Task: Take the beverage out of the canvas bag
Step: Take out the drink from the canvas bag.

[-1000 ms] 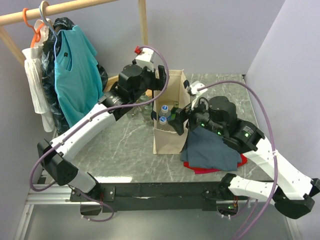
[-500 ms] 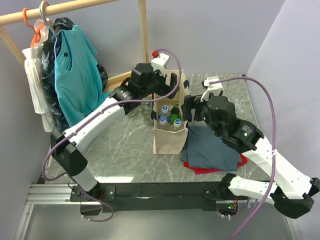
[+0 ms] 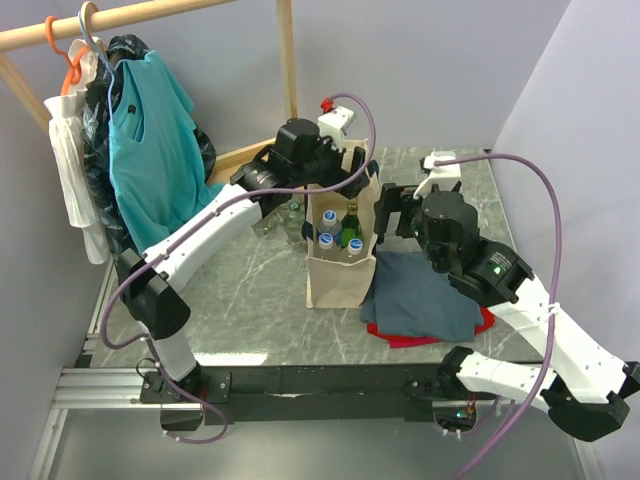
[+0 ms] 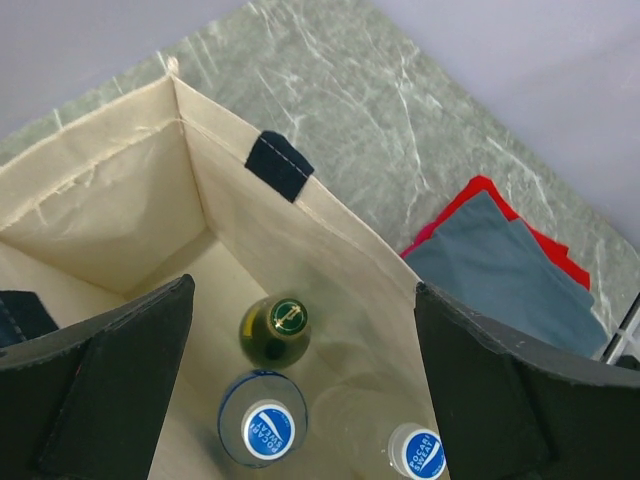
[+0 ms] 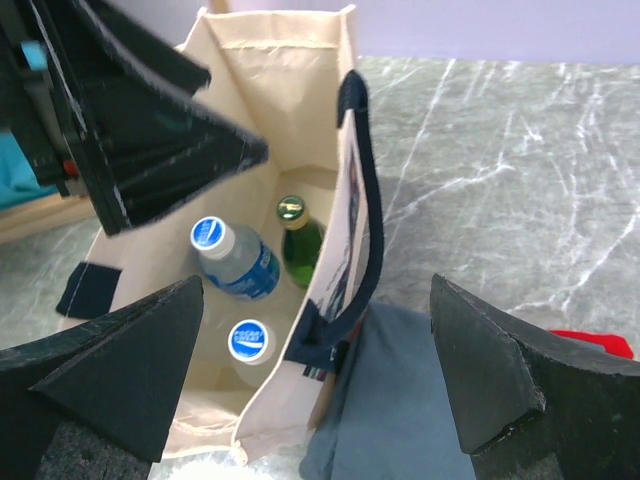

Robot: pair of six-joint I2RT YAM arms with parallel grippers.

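- My left gripper (image 4: 302, 295) hangs over the open mouth of the canvas bag (image 4: 335, 245), and its camera looks straight down inside.
- Its two fingers (image 4: 110, 390) are spread wide apart and nothing is between them.
- My right gripper (image 5: 318, 290) is close to the top of the bag's right-hand wall, above the folded grey-blue cloth (image 3: 425, 295).
- That gripper's fingers are also wide apart and grip nothing. I cannot tell whether either one touches the canvas.
- The bag stands upright on the marble-patterned table (image 3: 250, 270) between my two arms, with its mouth open.
- Some of the drinks are inside the bag, on its floor.
- A green bottle (image 4: 275, 335) stands upright near the middle of the bag, directly below the gap in my left gripper.
- The blue-capped bottles (image 4: 265, 430) stand just beside the green bottle, toward the near end of the bag. All the caps sit well below the rim.
- A navy handle (image 5: 360, 200) runs along the right wall of the bag and arches up above its rim, right in front of my right wrist camera.
- A navy patch (image 4: 280, 165) is stitched on the inside of that same wall.
- The grey-blue cloth lies on the table against the bag's right side, on top of a red piece (image 3: 487, 320) that shows at its edges.
- Behind my left arm, a teal top (image 3: 150, 140) hangs on a wooden rail (image 3: 150, 15) with other garments.
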